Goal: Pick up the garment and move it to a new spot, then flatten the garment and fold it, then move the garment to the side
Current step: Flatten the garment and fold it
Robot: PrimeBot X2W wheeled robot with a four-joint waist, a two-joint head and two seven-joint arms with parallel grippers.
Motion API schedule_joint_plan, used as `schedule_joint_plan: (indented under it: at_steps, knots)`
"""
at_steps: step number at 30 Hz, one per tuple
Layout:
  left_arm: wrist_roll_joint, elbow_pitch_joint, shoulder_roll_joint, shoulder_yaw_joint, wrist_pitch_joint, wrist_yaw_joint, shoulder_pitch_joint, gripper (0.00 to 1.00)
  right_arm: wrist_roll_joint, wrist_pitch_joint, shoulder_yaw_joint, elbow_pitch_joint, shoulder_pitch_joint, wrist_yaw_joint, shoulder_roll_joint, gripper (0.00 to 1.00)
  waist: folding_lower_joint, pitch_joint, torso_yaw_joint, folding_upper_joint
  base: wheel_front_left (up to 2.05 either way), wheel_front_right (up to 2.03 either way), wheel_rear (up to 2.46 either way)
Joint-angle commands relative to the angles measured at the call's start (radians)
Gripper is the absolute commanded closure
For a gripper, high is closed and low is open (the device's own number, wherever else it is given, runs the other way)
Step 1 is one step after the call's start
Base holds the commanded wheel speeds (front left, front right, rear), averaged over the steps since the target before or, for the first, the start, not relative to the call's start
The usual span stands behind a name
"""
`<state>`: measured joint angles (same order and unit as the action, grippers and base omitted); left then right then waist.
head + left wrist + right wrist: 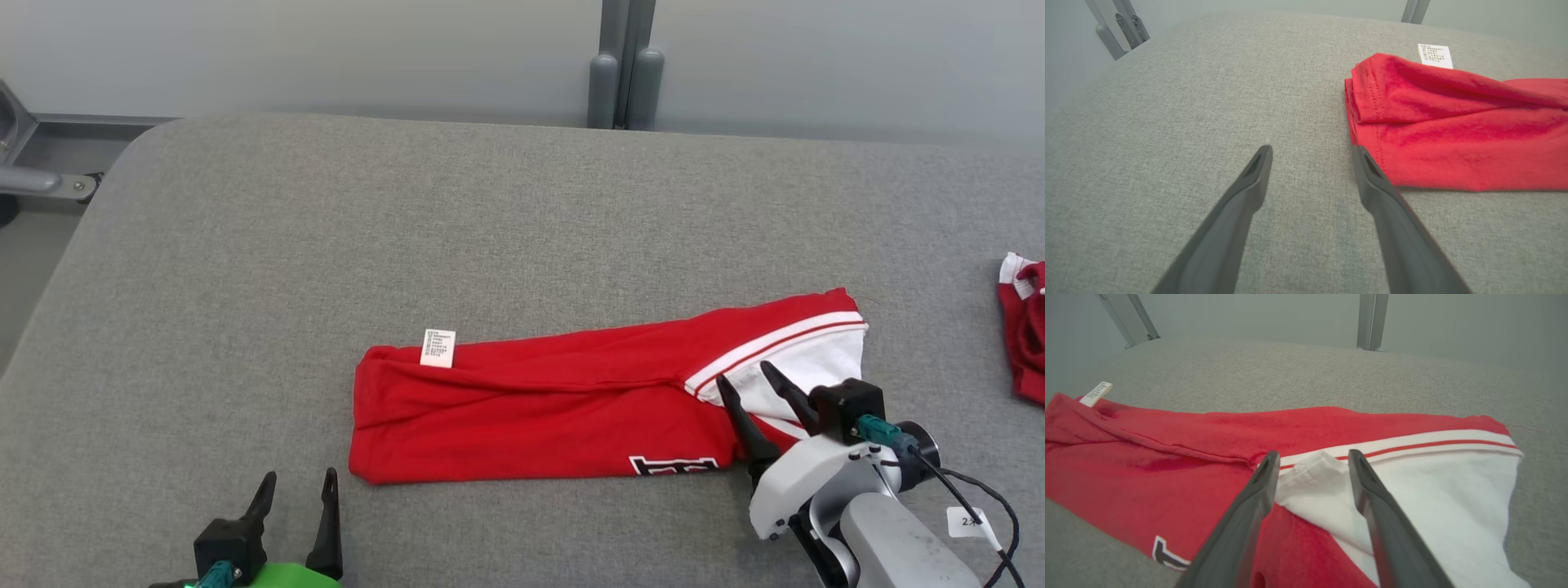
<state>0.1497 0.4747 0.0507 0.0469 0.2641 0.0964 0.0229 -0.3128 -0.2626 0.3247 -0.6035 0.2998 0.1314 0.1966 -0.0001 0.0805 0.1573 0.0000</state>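
Long folded garment (531,408). Your right gripper (741,372), open and empty, hovers over its white end; your left gripper (300,474) likewise beside the other. Pinch all layers evenly.

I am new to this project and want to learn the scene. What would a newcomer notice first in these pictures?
A bright red garment, folded into a long strip, lies in the middle of the grey table. The right end effector is open at its white, striped end, while the left end effector stands open near its other end.
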Motion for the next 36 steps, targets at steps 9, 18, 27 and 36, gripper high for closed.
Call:
schedule_joint_plan:
  at_steps: [9,18,27,36]
  knots:
    - [0.0,-0.004,0.001,0.0,-0.001,-0.003,0.014,0.0,-0.011,-0.003,0.028,-0.038,0.019,-0.002,0.001,0.47,0.0001,0.006,0.003,0.0,0.0,0.0,0.0]
    - [-0.006,-0.007,0.001,-0.005,-0.001,0.004,0.011,0.0,-0.015,-0.003,-0.008,0.006,-0.02,-0.002,-0.008,1.0,0.0001,0.002,0.001,0.0,0.0,0.0,0.0]
    - [0.01,-0.013,0.001,-0.019,-0.001,0.007,-0.011,0.0,0.016,-0.003,-0.096,0.294,-0.257,-0.002,-0.046,0.0,0.0001,-0.004,-0.046,0.0,0.0,0.0,0.0]
    - [0.011,-0.015,0.001,-0.002,-0.001,0.007,0.017,0.0,0.038,-0.003,-0.225,0.388,-0.252,-0.002,-0.044,0.0,0.0001,0.006,-0.076,0.0,0.0,0.0,0.0]
